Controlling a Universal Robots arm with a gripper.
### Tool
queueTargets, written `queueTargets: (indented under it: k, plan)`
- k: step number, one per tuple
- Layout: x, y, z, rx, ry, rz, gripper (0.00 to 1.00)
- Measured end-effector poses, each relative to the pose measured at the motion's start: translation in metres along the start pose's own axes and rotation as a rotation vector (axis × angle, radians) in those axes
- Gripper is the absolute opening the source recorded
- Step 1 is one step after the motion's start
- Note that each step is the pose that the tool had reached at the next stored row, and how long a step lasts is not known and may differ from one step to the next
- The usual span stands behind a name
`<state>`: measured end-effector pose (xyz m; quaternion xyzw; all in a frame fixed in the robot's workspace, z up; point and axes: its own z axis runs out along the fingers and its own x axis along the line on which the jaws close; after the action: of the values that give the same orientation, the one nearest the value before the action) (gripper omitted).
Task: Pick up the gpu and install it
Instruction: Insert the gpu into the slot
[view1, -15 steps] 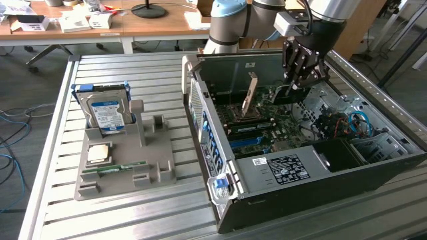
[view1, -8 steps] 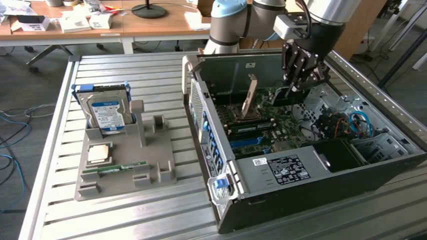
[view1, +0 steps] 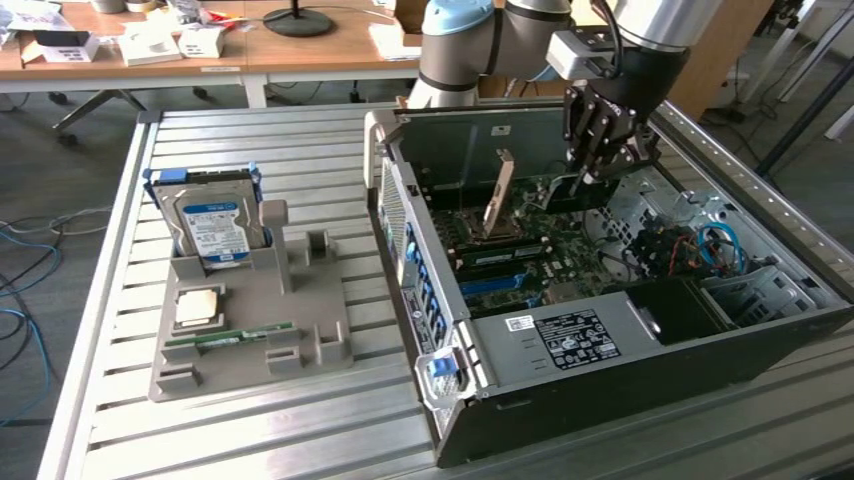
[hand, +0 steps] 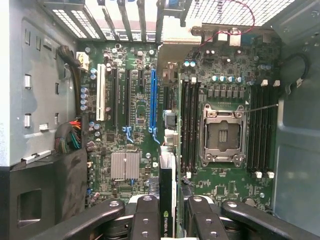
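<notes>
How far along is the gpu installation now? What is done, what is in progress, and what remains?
Done: the gpu is picked up and is inside the open computer case. In hand: the gripper is shut on the card, holding it above the motherboard. Left: seating it. The long blue slot is bare, so the card is not installed yet.

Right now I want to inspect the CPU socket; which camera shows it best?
The wrist view: it faces the CPU socket squarely, metal frame and dark centre in plain sight. The exterior view catches the socket at a slant, partly behind an upright tan piece.
</notes>
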<state>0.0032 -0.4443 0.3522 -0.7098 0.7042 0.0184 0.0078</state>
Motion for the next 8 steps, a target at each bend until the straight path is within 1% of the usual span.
queueTargets:
  k: [3, 8]
  plan:
    - [0.0000, 0.0000, 0.0005, 0.0000, -0.0003, 0.000, 0.27]
    - [0.0002, -0.0001, 0.0052, -0.0001, -0.0001, 0.000, 0.27]
